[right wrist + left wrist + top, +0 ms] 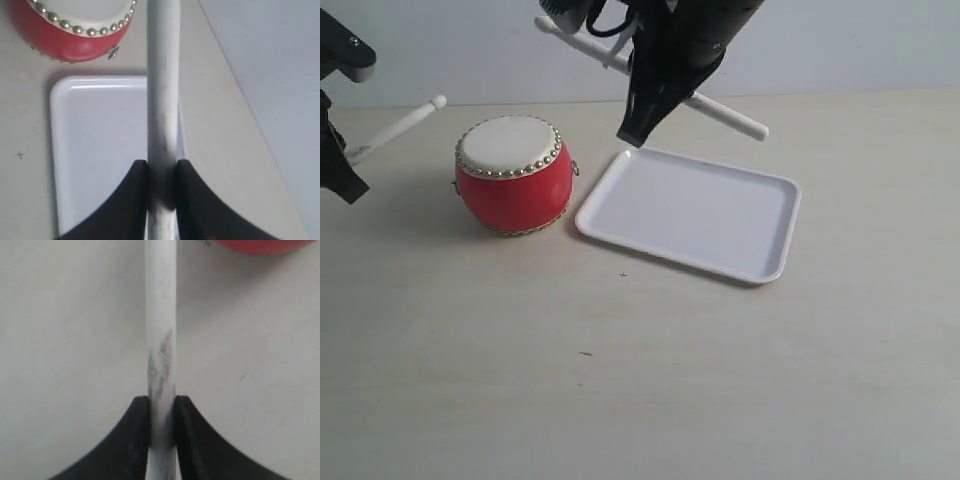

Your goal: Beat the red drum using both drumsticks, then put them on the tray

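Drum (512,175) stands upright on the table (620,380), left of centre, with its skin facing up and nothing touching it. The tray (692,212) lies just to its right, empty and not touching it.

The left stick (398,127) slants up from the far left. Its rounded tip hangs beside the drum's far-left rim, which looks like a pose ready for a downward stroke. The left gripper (161,410) has its jaws clamped tight on the shaft, probably so the stick keeps its angle on impact.

The right stick (730,115) is held high above the tray's far edge, pinched mid-shaft by the right gripper (161,172), whose jaws are likewise closed on it. Held that way, it could either swing left to the skin or drop onto the tray. Which step is in hand cannot be told.
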Robot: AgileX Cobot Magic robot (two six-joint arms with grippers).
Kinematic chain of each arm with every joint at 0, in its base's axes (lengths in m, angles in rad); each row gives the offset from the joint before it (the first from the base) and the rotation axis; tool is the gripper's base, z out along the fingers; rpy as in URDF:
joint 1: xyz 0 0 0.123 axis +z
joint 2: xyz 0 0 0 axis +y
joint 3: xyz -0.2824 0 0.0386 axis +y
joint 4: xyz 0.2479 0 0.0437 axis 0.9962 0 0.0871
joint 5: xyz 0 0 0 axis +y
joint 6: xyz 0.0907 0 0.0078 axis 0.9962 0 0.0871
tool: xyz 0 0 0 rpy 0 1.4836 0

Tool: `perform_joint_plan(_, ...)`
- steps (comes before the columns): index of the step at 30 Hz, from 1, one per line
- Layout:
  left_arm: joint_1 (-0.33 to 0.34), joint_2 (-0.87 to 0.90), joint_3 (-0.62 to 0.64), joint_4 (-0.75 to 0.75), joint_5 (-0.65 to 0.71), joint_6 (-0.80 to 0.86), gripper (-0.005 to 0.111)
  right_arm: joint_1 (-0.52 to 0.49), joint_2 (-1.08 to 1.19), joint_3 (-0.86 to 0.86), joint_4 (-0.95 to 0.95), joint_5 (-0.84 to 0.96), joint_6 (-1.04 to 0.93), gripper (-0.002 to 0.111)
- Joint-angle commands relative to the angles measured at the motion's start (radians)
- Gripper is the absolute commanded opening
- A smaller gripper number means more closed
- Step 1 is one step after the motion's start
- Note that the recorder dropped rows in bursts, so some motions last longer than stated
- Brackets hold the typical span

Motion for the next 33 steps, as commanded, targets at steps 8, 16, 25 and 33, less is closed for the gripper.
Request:
perform_joint_plan(8,-0.005,0.015,-0.010,0.098,-0.044,-0.114,0.000,-0.005,0.194,-0.005,-0.410,-0.180,0.101,0.000)
perform_joint_plan(16,-0.089,0.015,-0.010,0.099,0.023,0.029,0.000,0.021,0.233,-0.005,-0.533,-0.255,0.154,0.000)
perform_joint_plan(25,-0.109,0.015,-0.010,0.110,0.070,0.025,0.000,0.108,0.235,-0.005,-0.744,-0.218,0.146,0.000)
perform_joint_plan(33,-0.109,0.015,-0.010,0.105,0.058,-0.007,0.000,0.113,0.268,-0.005,-0.802,-0.070,0.114,0.000)
